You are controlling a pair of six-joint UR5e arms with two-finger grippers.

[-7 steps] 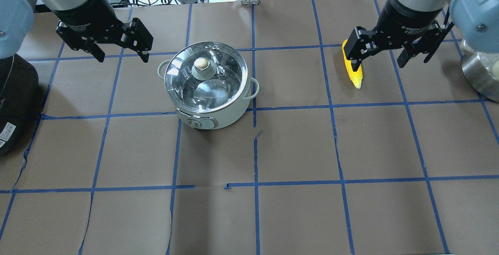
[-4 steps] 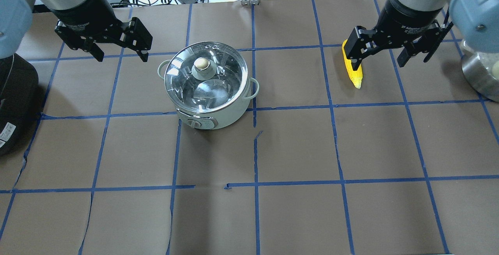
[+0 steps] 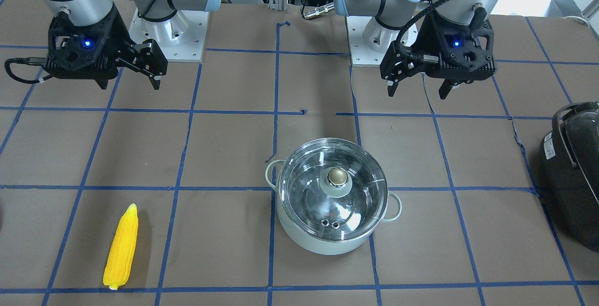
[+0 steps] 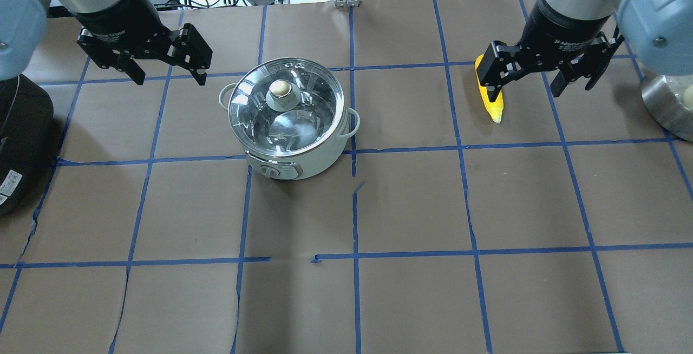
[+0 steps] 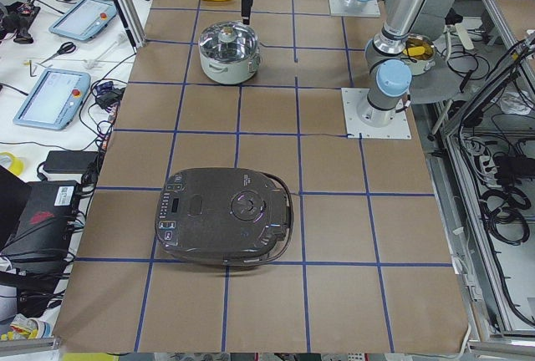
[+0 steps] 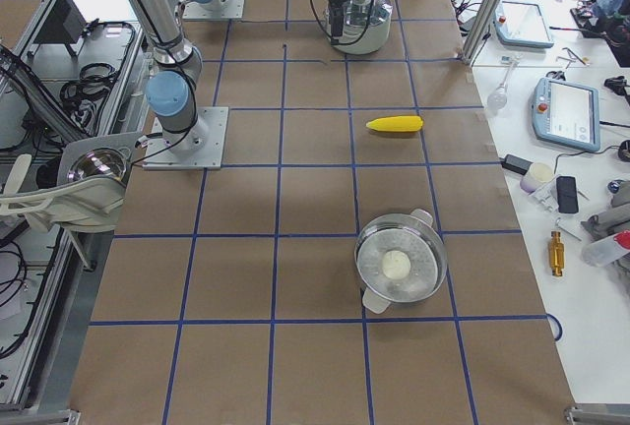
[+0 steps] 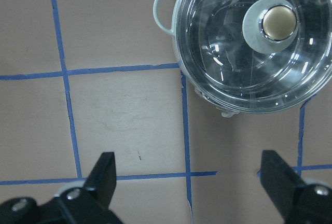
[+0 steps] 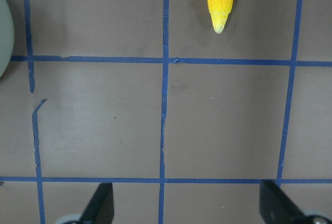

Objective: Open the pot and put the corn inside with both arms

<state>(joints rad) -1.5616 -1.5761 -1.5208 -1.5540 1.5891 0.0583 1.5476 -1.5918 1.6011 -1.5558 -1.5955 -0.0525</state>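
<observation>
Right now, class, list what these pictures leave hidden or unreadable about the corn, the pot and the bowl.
- Overhead view: much of the corn lies behind a finger of the right gripper.
- Right wrist view: top edge cuts the corn; only its tip shows.
- Overhead view: the right edge cuts off the steel bowl.
- Overhead view: markings on the pot's front panel are too small.

The pot (image 4: 319, 162) is pale mint green with a brass-coloured knob (image 4: 280, 88). The corn (image 3: 121, 247) is bright yellow. The bench (image 4: 411, 208) is brown, crossed by a blue grid.
</observation>
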